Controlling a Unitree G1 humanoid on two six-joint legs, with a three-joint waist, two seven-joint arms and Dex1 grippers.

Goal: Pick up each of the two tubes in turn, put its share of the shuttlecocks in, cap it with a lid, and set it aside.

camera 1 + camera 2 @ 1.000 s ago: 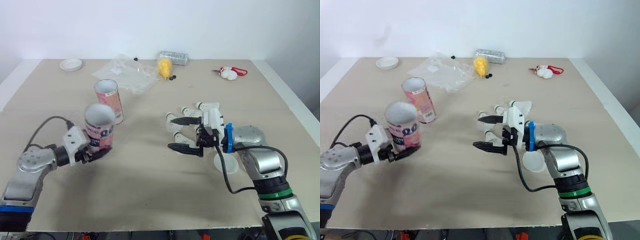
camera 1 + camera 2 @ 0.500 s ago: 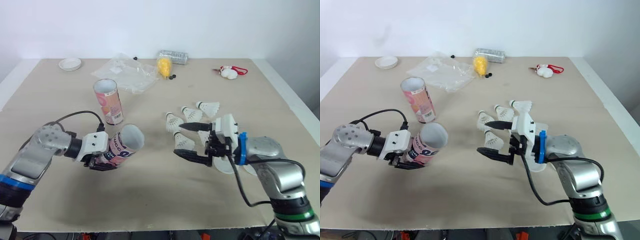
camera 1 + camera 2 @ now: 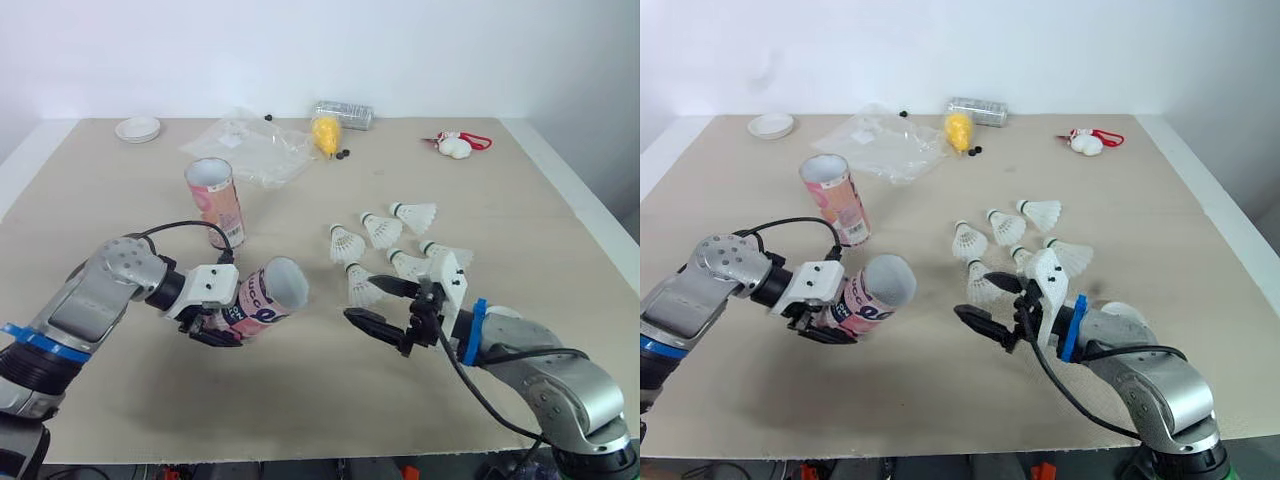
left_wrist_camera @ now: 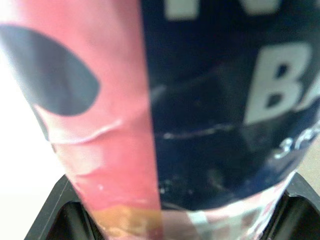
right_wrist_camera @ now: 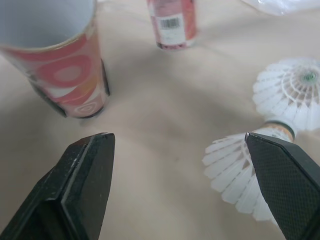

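A pink and dark blue tube lies tilted in my left gripper, which is shut on its lower part; its open mouth faces the shuttlecocks. The left wrist view has the tube's printed wall close up between the jaws. The second tube stands upright farther back. Several white shuttlecocks lie scattered right of centre. My right gripper is open just above the table, beside the nearest shuttlecock and facing the held tube.
A small white lid lies at the far left corner. A clear plastic bag, a yellow object and a silver cylinder sit at the back. A pair of red-handled scissors with a small white thing is at the far right.
My left arm has lowered the tube and tipped it from upright onto its side, mouth toward the right. My right gripper has drawn back off the shuttlecocks toward the table's near edge, still open.
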